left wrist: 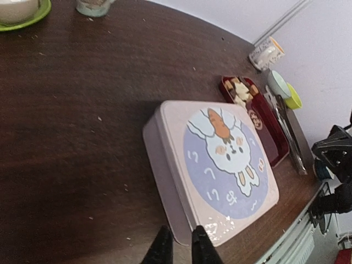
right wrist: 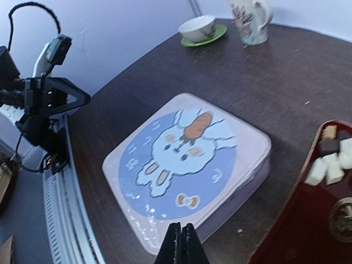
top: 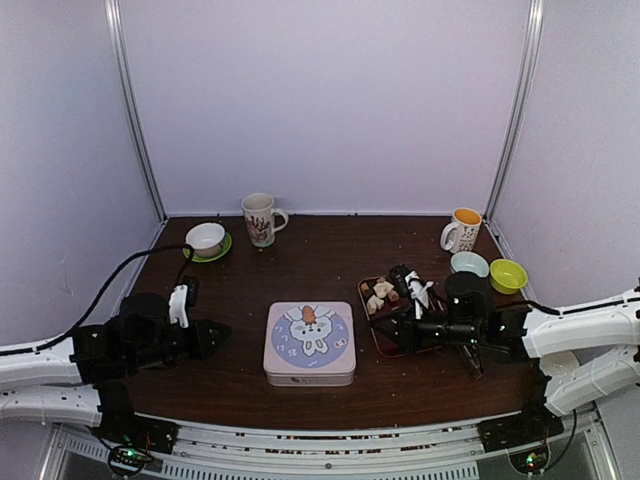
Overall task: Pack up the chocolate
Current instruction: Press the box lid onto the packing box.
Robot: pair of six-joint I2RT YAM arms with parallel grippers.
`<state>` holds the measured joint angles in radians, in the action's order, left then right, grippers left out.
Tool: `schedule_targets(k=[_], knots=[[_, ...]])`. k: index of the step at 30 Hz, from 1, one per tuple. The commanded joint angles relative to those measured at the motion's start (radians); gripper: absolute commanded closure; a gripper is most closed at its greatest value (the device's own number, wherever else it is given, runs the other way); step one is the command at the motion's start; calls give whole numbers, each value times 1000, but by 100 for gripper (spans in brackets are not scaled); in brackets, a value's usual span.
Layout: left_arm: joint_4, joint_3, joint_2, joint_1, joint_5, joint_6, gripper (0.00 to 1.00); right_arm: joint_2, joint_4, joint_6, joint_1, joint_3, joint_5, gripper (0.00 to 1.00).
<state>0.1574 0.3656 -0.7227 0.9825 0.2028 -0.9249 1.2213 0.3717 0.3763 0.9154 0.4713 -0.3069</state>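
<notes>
Chocolate sits in tray, right of the shut tin, mid-counter.
Small, light, probably smudgy bits: pinch sides gently. Left gripper nearly closed, empty; right gripper closed, empty.

The chocolate is a small heap of bite-sized pieces, cream-white, tan and dark brown, mostly blocky cubes. The pieces lie loose and crowded together, some touching, at the far end of a dark-red rectangular tray right of the bench's middle, nearer the right edge than the left. From the right wrist view white cubes sit beside darker ones against the tray's rim.
</notes>
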Motion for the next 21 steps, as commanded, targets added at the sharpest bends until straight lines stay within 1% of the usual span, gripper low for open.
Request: schedule_targets(k=[1,2,3,4,5,6,7,8,9,10,14,16,19,20,21], knots=[[139,30,134,-145,21,129,72,-129,-150,-133,-76,27,247,100],[153,38,150,-188,8,148,61,-161,-165,-139,-95,26,290,99],[166,47,162,-221,0,166,47,-192,-177,-146,-111,25,330,89],[174,59,164,-246,-7,196,32,-225,-189,-155,-127,22,366,75],[175,72,157,-263,-15,232,11,-251,-196,-167,-144,19,389,57],[173,89,147,-276,-23,276,3,-278,-203,-180,-160,17,407,37],[174,107,135,-283,-25,316,2,-299,-210,-198,-175,17,421,22],[180,125,120,-290,-21,347,2,-315,-217,-221,-184,19,441,10],[187,144,106,-300,-14,376,2,-326,-224,-243,-191,21,473,3],[192,158,92,-311,-7,398,2,-332,-231,-266,-197,28,504,0],[200,220,39,-381,7,484,2,-338,-232,-264,-241,38,609,0],[186,247,17,-413,27,522,2,-344,-208,-268,-250,29,689,0],[174,293,-24,-470,72,568,2,-353,-164,-277,-276,16,859,0],[173,304,-36,-493,89,579,2,-359,-149,-298,-286,9,898,0],[170,310,-47,-517,104,590,2,-367,-120,-359,-302,-9,919,0]])
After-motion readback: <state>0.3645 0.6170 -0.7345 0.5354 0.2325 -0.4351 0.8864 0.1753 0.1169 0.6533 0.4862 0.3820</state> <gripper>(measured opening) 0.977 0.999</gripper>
